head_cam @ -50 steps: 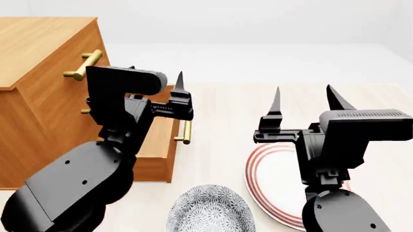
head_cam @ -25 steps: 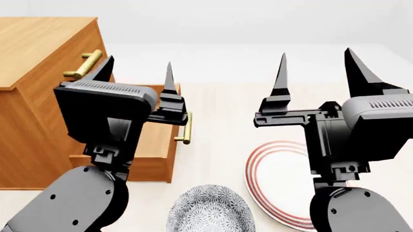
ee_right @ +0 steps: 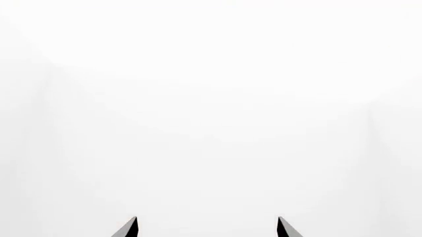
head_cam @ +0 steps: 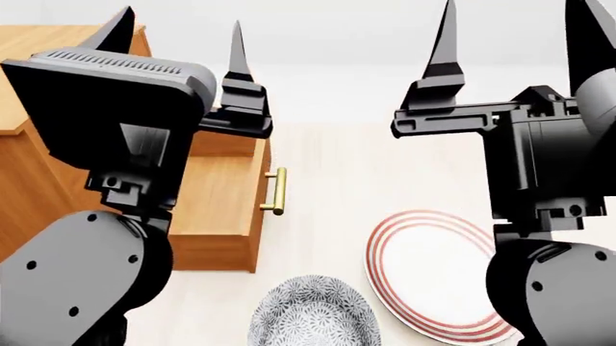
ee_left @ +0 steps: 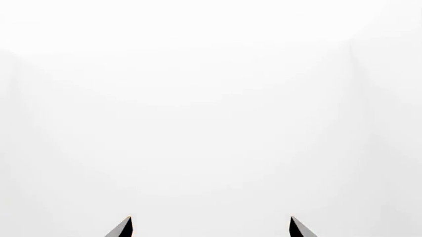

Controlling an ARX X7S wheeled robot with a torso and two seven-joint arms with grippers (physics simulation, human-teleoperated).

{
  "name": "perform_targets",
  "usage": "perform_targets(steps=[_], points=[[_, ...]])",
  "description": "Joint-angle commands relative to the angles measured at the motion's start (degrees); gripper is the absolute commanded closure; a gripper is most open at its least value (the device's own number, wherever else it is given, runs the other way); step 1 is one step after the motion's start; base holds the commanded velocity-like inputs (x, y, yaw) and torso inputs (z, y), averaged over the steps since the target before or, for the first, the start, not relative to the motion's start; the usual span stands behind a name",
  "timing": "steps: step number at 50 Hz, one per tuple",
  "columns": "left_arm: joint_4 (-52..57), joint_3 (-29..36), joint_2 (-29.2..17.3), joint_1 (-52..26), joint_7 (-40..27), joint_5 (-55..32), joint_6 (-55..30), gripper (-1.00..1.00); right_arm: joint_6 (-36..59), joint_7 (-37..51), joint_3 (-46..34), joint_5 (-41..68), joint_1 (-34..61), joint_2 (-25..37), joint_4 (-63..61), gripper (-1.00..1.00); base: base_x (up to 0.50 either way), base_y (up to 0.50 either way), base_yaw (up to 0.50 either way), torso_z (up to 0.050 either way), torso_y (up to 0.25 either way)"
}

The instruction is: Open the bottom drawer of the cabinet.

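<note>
The cabinet (head_cam: 29, 166) stands at the left of the head view, mostly behind my left arm. Its bottom drawer (head_cam: 226, 191) stands pulled out, with its plain wood inside showing and its brass bar handle (head_cam: 278, 191) at the front. The two upper drawers are hidden by my arm. My left gripper (head_cam: 181, 32) is open and empty, raised high with fingers pointing up, above and clear of the drawer. My right gripper (head_cam: 515, 29) is open and empty, raised at the right. The left wrist view (ee_left: 211, 227) and the right wrist view (ee_right: 206, 227) show only spread fingertips against blank white.
A white plate with red rings (head_cam: 433, 281) lies on the light table under my right arm. A grey patterned bowl (head_cam: 313, 317) sits at the front, between the drawer and the plate.
Both arms have risen and the grippers now point upward, nearer the camera. My left gripper has lifted away from the drawer handle. The drawer stays pulled out.
</note>
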Motion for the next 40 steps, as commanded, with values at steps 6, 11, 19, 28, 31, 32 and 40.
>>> perform_targets(steps=[6, 11, 19, 28, 31, 32, 40], points=[[1.02, 0.61, -0.46, -3.33, -0.23, 0.98, -0.28, -1.00, 1.18, -0.06, -0.68, 0.25, 6.36, 0.39, -1.83, -1.00, 0.00, 0.00, 0.00, 0.000, 0.000], [1.41, 0.72, -0.75, -2.57, -0.10, 1.70, 1.18, -1.00, 0.31, 0.13, -2.25, -1.04, 7.22, 0.92, -2.42, -1.00, 0.00, 0.00, 0.00, 0.000, 0.000], [2.26, 0.87, -1.39, -1.81, -0.21, 2.11, 1.81, -1.00, -0.19, 0.42, -2.82, -1.20, 7.99, 0.81, -2.85, -1.00, 0.00, 0.00, 0.00, 0.000, 0.000], [3.72, 0.41, -1.80, -1.98, -0.87, 2.18, 1.94, -1.00, -0.09, 0.81, -3.26, -1.14, 8.45, 0.92, -3.65, -1.00, 0.00, 0.00, 0.00, 0.000, 0.000], [4.33, 0.34, -1.95, -2.00, -1.09, 2.40, 2.18, -1.00, -0.19, 0.92, -3.45, -1.22, 8.71, 1.00, -3.95, -1.00, 0.00, 0.00, 0.00, 0.000, 0.000], [4.51, 0.44, -2.00, -1.95, -1.09, 2.52, 2.31, -1.00, -0.19, 0.97, -3.48, -1.20, 8.79, 1.02, -4.12, -1.00, 0.00, 0.00, 0.00, 0.000, 0.000], [4.90, 0.71, -2.21, -1.97, -1.19, 2.93, 2.76, -1.00, -0.36, 1.24, -3.34, -0.91, 8.91, 1.20, -4.66, -1.00, 0.00, 0.00, 0.00, 0.000, 0.000]])
